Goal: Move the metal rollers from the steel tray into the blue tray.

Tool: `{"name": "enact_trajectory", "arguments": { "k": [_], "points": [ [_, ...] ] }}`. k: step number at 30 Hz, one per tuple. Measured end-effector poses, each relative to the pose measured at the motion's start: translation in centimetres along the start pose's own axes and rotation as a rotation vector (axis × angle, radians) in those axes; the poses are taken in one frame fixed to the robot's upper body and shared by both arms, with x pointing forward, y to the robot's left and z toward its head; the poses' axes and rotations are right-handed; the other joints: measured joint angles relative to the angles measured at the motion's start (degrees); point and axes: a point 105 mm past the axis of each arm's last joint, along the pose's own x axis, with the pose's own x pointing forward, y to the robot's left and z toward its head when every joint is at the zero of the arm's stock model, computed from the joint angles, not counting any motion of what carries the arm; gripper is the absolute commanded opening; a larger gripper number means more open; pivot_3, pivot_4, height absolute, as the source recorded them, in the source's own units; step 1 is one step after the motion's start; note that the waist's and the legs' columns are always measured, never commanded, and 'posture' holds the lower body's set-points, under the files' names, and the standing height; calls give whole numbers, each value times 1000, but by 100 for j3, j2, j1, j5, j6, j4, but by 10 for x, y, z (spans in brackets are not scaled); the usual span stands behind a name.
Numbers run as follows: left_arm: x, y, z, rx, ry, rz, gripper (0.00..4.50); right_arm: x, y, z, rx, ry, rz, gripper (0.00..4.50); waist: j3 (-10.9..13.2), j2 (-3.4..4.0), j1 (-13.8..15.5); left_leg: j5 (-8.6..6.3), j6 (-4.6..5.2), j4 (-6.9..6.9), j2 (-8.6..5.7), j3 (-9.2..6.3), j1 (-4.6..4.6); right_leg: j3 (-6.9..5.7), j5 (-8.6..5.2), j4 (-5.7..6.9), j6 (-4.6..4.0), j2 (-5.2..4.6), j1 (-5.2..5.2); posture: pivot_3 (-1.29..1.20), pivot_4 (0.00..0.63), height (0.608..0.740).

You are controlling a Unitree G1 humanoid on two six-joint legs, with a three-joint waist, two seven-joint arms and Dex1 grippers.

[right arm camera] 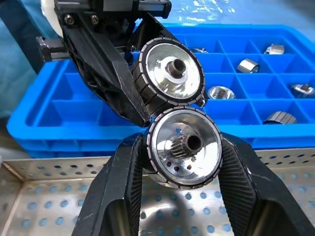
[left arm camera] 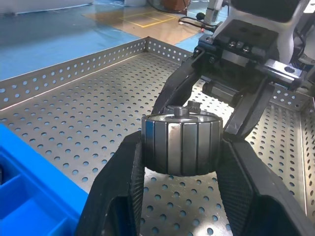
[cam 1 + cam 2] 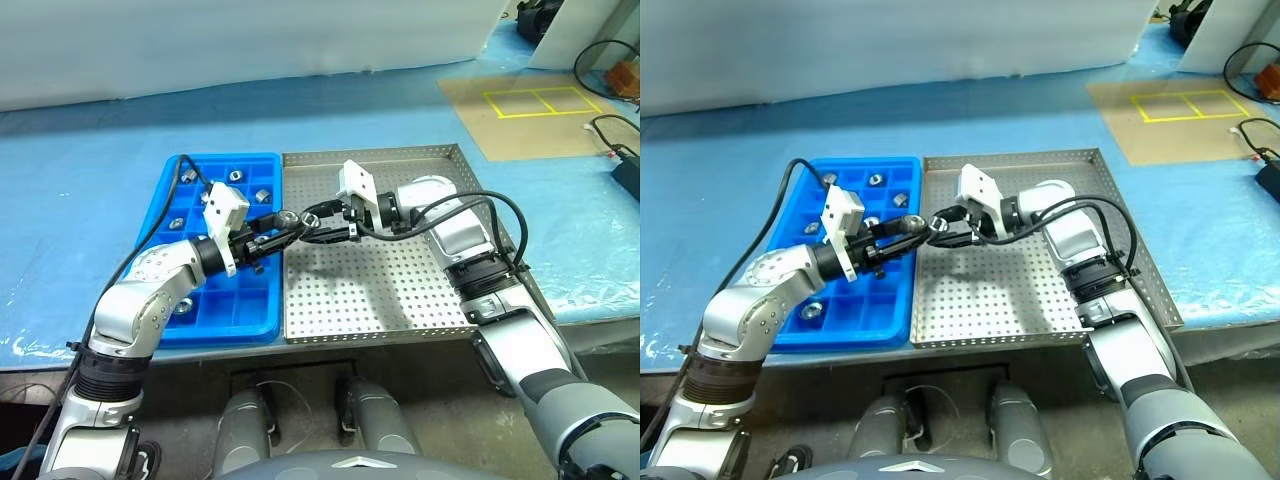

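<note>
Taking the blue tray (image 3: 225, 300) as landmark: my left pincer (image 3: 285, 222) is clamped on one roller (image 2: 181, 142) just past the tray's right edge. Touching it, my right pincer (image 1: 183, 147) clamps a second roller (image 1: 184, 146) over the steel tray (image 3: 400, 290). Both axes run more upright than level; the left arm is nearer the compartments. I read no lettering.

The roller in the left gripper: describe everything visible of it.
The roller in the left gripper is a short, shiny silver metal cylinder with a ribbed side wall, a polished recessed end face and a raised centre hub with a hole. It is clamped between the two black fingers of the left gripper, held in the air above the steel tray near the blue tray. Its rim meets a second roller held by the right gripper.
</note>
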Motion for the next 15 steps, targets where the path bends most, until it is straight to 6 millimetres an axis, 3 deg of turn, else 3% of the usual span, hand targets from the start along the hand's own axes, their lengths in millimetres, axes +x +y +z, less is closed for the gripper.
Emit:
{"name": "enact_trajectory", "arguments": {
  "k": [7, 11, 15],
  "points": [
    [2, 11, 0, -30, -12, 65, 1714, 12, -9, -3, -273, 60, -119, 1748, 0, 0, -14, 1, -2, 2, 0, 0, 2, 0, 0, 3, 0, 0, 0, -419, 150, 740],
    [2, 17, 23, -5, -93, 95, 1714, 21, 0, -32, -532, 218, -68, 1748, 0, 0, -7, -1, 2, 4, -2, 0, -4, -1, 0, 1, 0, -2, -1, -415, 150, 740],
    [0, 19, 28, -8, -119, 113, 1714, 8, 9, -53, -743, 318, 18, 1748, 0, 0, -15, -9, 15, 11, -3, 0, -12, -1, 0, -8, 0, -3, 0, -410, 150, 740]
  ]
}}
